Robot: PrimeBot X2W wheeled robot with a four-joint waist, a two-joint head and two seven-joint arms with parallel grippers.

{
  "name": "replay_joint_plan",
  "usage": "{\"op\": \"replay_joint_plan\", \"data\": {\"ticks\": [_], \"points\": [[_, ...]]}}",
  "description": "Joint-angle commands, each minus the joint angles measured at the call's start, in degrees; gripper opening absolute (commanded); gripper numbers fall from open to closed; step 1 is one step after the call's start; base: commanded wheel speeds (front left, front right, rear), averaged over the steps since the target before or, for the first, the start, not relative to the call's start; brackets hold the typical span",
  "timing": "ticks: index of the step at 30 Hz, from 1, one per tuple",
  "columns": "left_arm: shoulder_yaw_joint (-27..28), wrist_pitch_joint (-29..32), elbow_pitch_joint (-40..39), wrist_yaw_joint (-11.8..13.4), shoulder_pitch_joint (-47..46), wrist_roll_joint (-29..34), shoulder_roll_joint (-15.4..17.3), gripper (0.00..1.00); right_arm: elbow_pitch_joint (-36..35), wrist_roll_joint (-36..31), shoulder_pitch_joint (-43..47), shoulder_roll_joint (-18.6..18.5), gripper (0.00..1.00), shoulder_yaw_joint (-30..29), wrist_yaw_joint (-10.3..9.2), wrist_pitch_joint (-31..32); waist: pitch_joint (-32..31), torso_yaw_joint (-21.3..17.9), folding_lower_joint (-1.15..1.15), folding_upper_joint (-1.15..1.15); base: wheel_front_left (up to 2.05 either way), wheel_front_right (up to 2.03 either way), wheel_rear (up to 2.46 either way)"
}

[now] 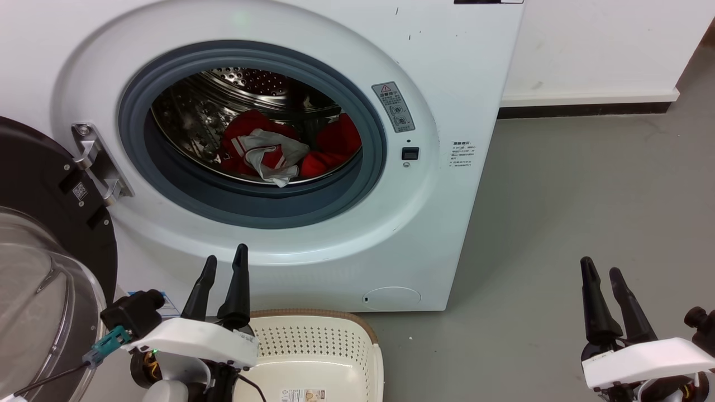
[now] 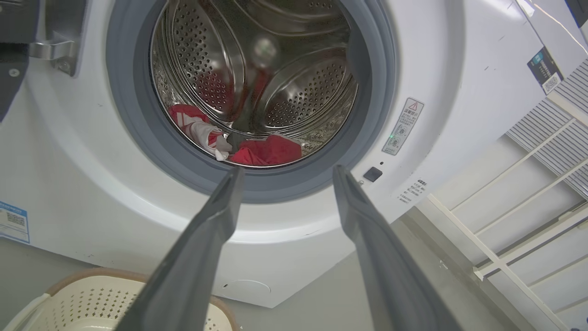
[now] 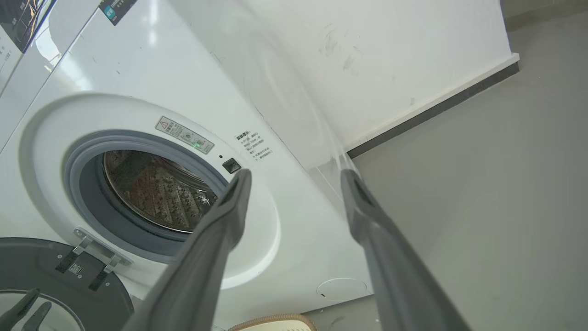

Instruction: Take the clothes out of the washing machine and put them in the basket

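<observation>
The white washing machine (image 1: pixel 458 72) stands with its black-rimmed glass door (image 1: pixel 39 268) swung open to the left. Red clothes (image 1: pixel 335 142) lie at the bottom of the steel drum, one with white stripes and a pale grey lining (image 1: pixel 268 156). In the left wrist view the clothes (image 2: pixel 266 151) lie just past the grey ring. The cream basket (image 1: pixel 335 346) sits on the floor below the porthole. My left gripper (image 1: pixel 225 258) is open above the basket's left rim, holding nothing. To the right of the machine my right gripper (image 1: pixel 600 267) hangs open over the floor, empty.
Grey floor (image 1: pixel 586 195) stretches to the right of the machine up to a white wall with a dark skirting strip (image 1: pixel 586 109). The open door and its hinge (image 1: pixel 98 162) take up the left side. The basket rim (image 3: pixel 275 321) peeks in at the bottom of the right wrist view.
</observation>
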Motion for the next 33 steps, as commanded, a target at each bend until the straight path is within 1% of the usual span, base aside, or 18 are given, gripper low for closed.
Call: {"op": "replay_joint_plan", "data": {"ticks": [1, 12, 33], "points": [[-0.4, -0.6, -0.4, -0.1, -1.5, 1.9, 0.5, 1.00, -1.1, -1.8, -0.1, -0.2, 1.00, -0.1, 0.01, -0.4, 0.0, 0.0, 0.00, 0.00, 0.00, 0.00, 0.00], [-1.8, -2.4, 1.5, 1.0, -2.1, 9.8, 1.2, 1.00, -1.9, -9.7, 0.6, -0.2, 1.00, 0.3, 0.01, -0.9, 0.0, 0.1, 0.00, 0.00, 0.00, 0.00, 0.00], [-3.5, -5.3, 3.1, 3.6, -2.7, 21.9, 2.4, 1.00, -3.3, -21.7, 2.0, -0.1, 1.00, -0.2, 0.00, -2.6, -0.1, 0.4, 0.00, 0.00, 0.00, 0.00, 0.00]]}}
